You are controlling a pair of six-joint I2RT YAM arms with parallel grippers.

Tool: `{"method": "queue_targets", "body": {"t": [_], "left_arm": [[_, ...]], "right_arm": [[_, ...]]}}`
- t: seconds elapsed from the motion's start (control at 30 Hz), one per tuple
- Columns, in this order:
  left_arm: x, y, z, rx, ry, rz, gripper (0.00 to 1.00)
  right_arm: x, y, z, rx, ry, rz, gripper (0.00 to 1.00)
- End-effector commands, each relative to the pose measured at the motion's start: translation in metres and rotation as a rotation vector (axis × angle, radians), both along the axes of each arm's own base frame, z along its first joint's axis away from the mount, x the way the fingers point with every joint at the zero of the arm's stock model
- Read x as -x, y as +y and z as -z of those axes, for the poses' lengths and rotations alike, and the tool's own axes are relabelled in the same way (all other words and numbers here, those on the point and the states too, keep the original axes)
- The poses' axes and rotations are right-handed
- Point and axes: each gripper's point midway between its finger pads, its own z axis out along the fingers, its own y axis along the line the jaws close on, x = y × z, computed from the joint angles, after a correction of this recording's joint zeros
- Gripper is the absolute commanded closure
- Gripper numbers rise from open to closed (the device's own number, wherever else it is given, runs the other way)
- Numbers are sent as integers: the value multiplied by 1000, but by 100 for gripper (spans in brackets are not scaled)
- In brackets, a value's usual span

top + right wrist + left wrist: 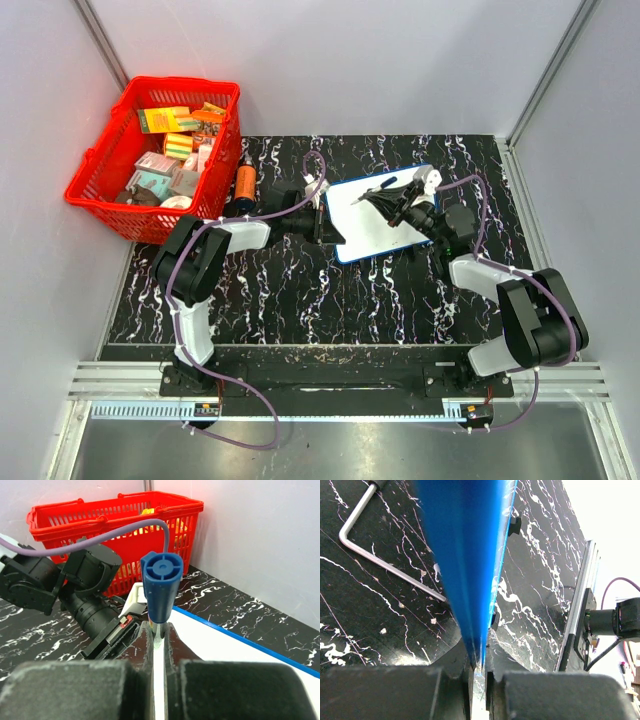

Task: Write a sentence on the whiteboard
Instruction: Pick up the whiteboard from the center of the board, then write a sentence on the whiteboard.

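The whiteboard (372, 228), white with a thin blue rim, lies tilted on the black marble table right of centre. My left gripper (324, 224) is shut on its left edge. In the left wrist view the blue rim (470, 565) runs between the closed jaws of that gripper (481, 652). My right gripper (398, 206) hovers over the board's far part, shut on a blue marker (161, 587) that stands upright between its fingers (159, 630). The board's white face (235, 652) lies below it. No written sentence shows on the board.
A red basket (100, 150) full of small packages stands at the back left, also behind the left arm in the right wrist view (115, 525). An orange bottle (245, 183) stands beside it. A bent metal rod (370, 555) under the board is the leg of its stand.
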Motion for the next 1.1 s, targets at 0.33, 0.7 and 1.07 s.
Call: {"method": "queue_targets", "body": {"t": [0.33,0.7,1.07], "left_arm": [[14,25,63,-194,112,-72,100],[16,23,69,-191,128,-73,100],[22,24,73,-202,134,-67,100]], "right_arm": [[-23,-1,-17,-1,-218,250,100],[-27,14,-14,28,-284,315,100],[-27,16,-20,6,-307,333,100]]}}
